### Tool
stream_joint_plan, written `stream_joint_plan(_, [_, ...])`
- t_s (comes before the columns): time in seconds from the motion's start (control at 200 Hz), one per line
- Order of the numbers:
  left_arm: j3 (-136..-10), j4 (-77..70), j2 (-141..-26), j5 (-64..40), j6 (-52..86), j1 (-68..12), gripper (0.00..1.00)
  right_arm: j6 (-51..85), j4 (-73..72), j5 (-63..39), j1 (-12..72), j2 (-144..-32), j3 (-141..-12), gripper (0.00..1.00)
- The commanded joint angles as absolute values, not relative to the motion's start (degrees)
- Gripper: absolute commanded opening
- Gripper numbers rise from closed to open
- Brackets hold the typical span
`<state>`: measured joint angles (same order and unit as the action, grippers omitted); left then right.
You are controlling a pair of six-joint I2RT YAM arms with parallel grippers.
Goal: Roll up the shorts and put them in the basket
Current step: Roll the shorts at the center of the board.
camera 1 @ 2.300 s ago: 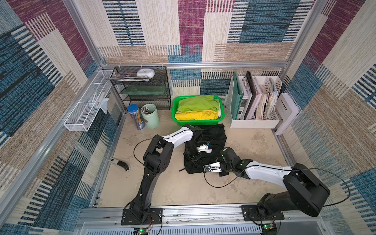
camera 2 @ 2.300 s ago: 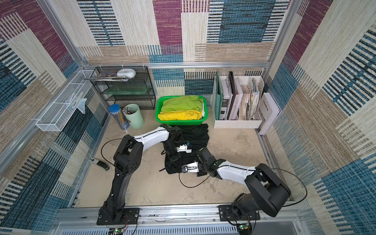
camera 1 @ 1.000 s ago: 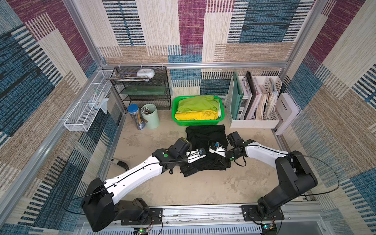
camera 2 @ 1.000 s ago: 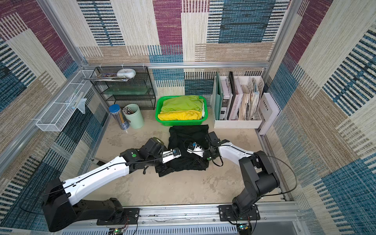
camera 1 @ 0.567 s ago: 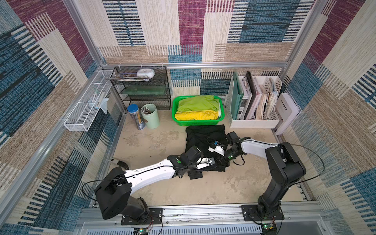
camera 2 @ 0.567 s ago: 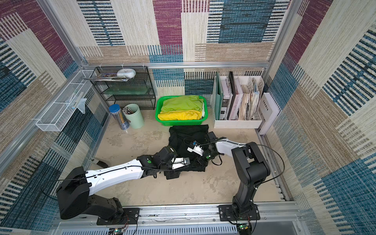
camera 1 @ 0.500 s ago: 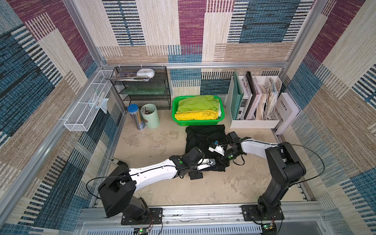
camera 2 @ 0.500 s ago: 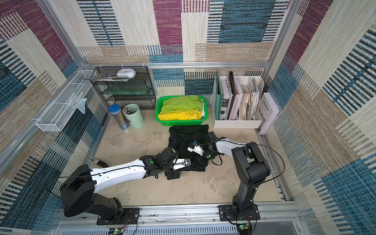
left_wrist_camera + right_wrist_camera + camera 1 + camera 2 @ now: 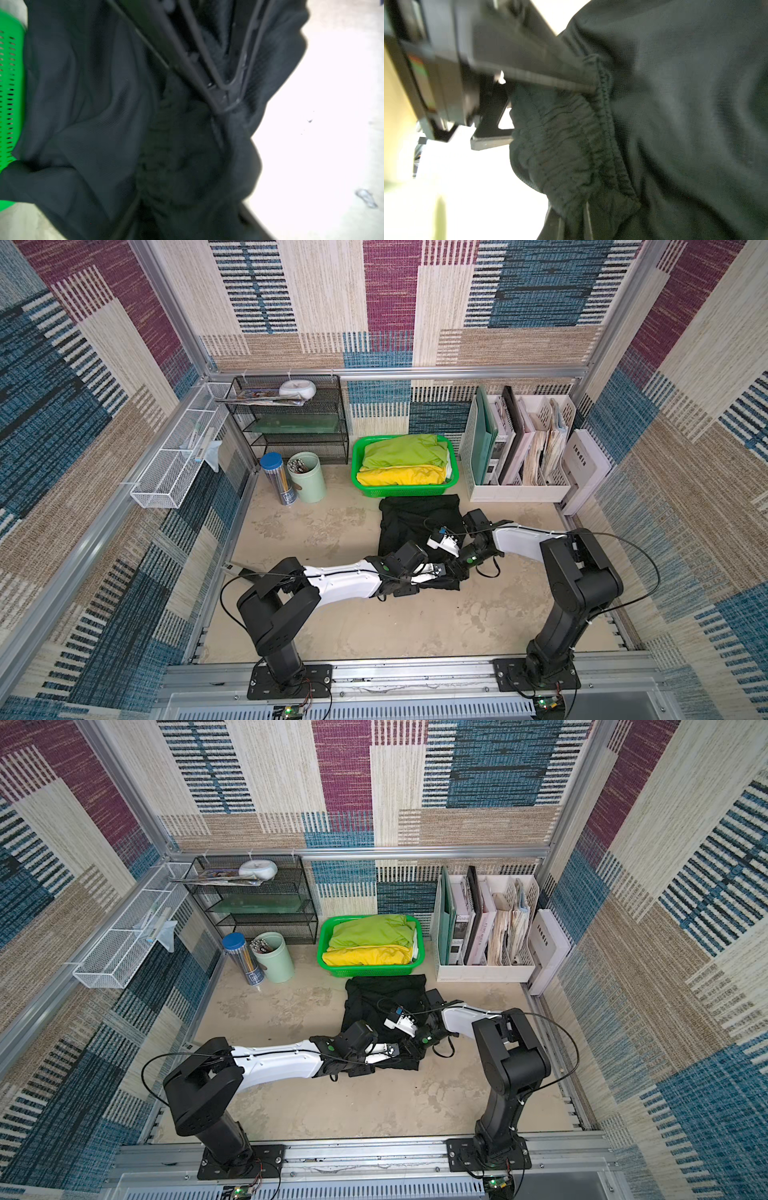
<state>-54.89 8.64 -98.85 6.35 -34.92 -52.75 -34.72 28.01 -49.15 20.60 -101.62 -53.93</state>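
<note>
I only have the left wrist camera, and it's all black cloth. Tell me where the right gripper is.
Observer: In a top view the right gripper sits at the near edge of the shorts, almost tip to tip with the left gripper.
Operator: Report what it's holding.
Observer: Its own wrist view shows it pinching the gathered waistband.
Operator: Describe the far end for me.
Observer: In both top views the far half lies spread flat toward the green basket. Only the near edge is bunched.
</note>
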Motion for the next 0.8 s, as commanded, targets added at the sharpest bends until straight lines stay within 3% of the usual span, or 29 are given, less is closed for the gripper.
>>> stream_joint_plan(0.0, [-55.25, 9.70, -98.78, 5.74, -34.07, -52.57, 0.28, -32.23, 24.06, -45.99, 20.15, -100.41, -52.85, 0.22])
stream_joint_plan(0.045, [-55.36, 10.53, -98.47, 5.63, -33.90, -52.45, 0.24, -31.31, 22.63, -45.28, 19.96, -99.68, -52.42, 0.34])
stream_joint_plan(0.17, [-56.40, 13.45, -97.91, 4.20, -32.63, -51.91, 0.15, -29.53, 17.87, -43.27, 19.55, -95.93, -50.81, 0.50])
stream_joint_plan(0.596, [-64.14, 29.92, -96.82, -5.66, -30.20, -49.34, 0.13, -18.80, 0.35, -28.10, 16.23, -74.28, -41.15, 0.75])
stream_joint_plan(0.621, [-64.70, 30.94, -96.76, -6.27, -30.26, -49.07, 0.13, -18.06, -0.01, -26.99, 16.09, -73.35, -40.81, 0.79])
stream_joint_plan(0.646, [-65.48, 32.41, -96.76, -6.87, -30.30, -48.67, 0.13, -17.92, 0.31, -26.86, 15.93, -72.64, -40.70, 0.96])
stream_joint_plan(0.661, [-66.01, 33.29, -96.81, -7.34, -30.29, -48.41, 0.13, -18.28, 0.86, -27.10, 15.85, -72.27, -40.81, 1.00])
stream_joint_plan(0.796, [-70.63, 40.76, -97.54, -11.69, -30.90, -46.28, 0.15, -20.71, 5.73, -26.02, 15.75, -70.06, -42.51, 0.99])
